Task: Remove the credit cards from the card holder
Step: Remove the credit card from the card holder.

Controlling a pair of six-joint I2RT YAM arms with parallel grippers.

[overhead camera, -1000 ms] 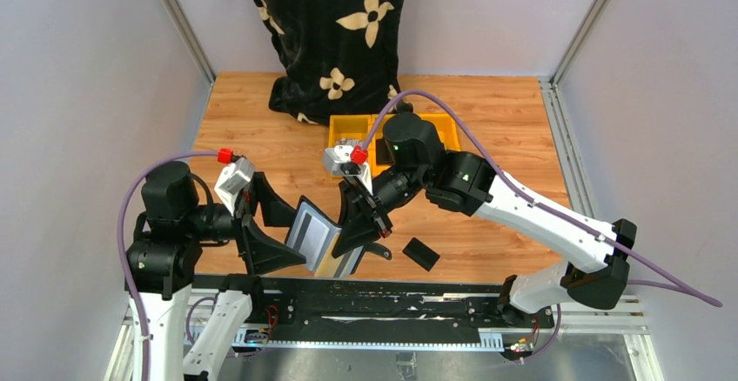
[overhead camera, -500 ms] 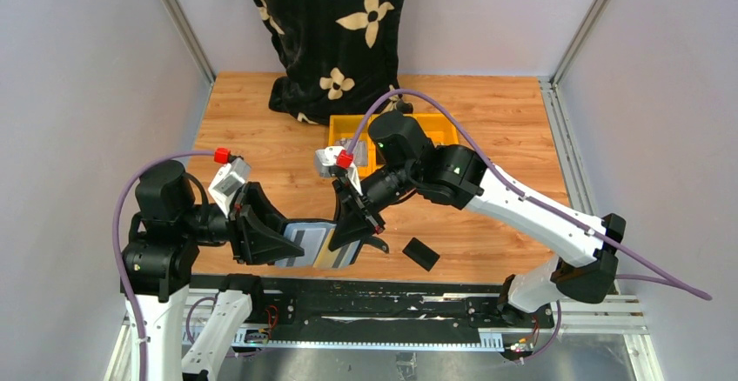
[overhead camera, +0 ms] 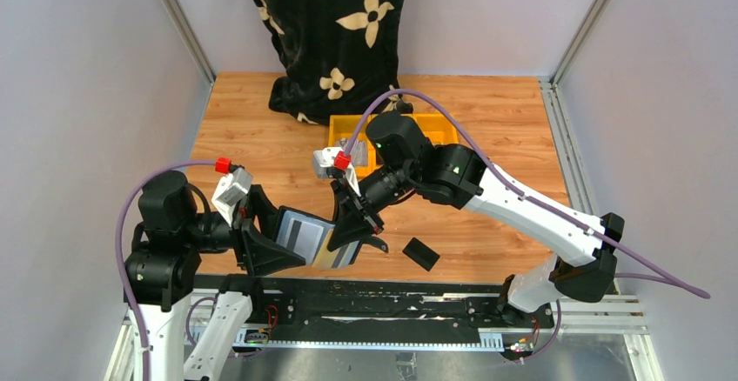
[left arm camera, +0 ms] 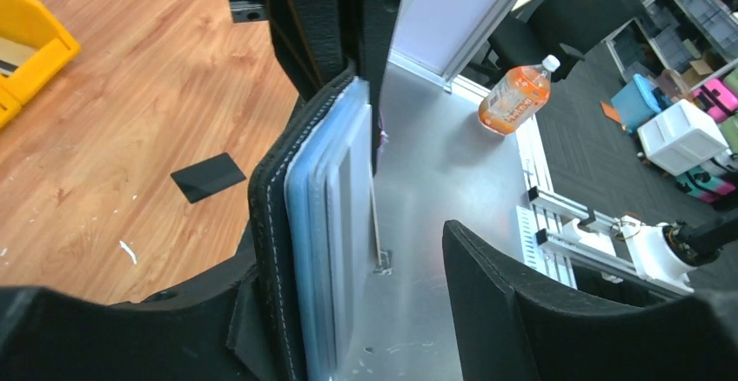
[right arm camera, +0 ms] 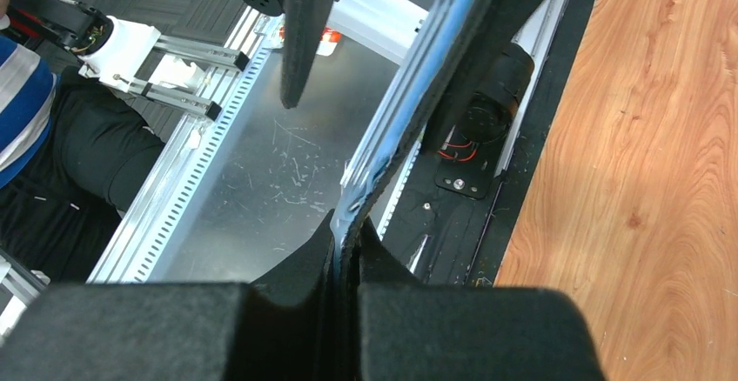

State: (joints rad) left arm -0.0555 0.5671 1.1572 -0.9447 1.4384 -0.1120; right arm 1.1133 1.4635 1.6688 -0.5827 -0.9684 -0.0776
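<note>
The black card holder (overhead camera: 315, 240) hangs open over the table's near edge, its grey-blue striped inside facing up. My right gripper (overhead camera: 352, 223) is shut on its right flap, and the right wrist view shows that flap (right arm camera: 409, 120) pinched between the pads of the right gripper (right arm camera: 348, 235). My left gripper (overhead camera: 264, 235) straddles the left flap. In the left wrist view the flap (left arm camera: 278, 224) rests against the left finger, with a clear gap to the right finger (left arm camera: 505, 294), so the left gripper (left arm camera: 365, 264) is open. The credit cards (left arm camera: 335, 216) sit edge-on in the slots.
A small black slab (overhead camera: 421, 253) lies flat on the wood to the right of the holder, and the slab (left arm camera: 207, 177) also shows in the left wrist view. Yellow bins (overhead camera: 435, 127) stand mid-table behind the right arm. A black floral bag (overhead camera: 331, 33) stands at the back.
My left gripper stayed at the holder's left flap and narrowed partway. The right gripper turned slightly, still gripping the holder.
</note>
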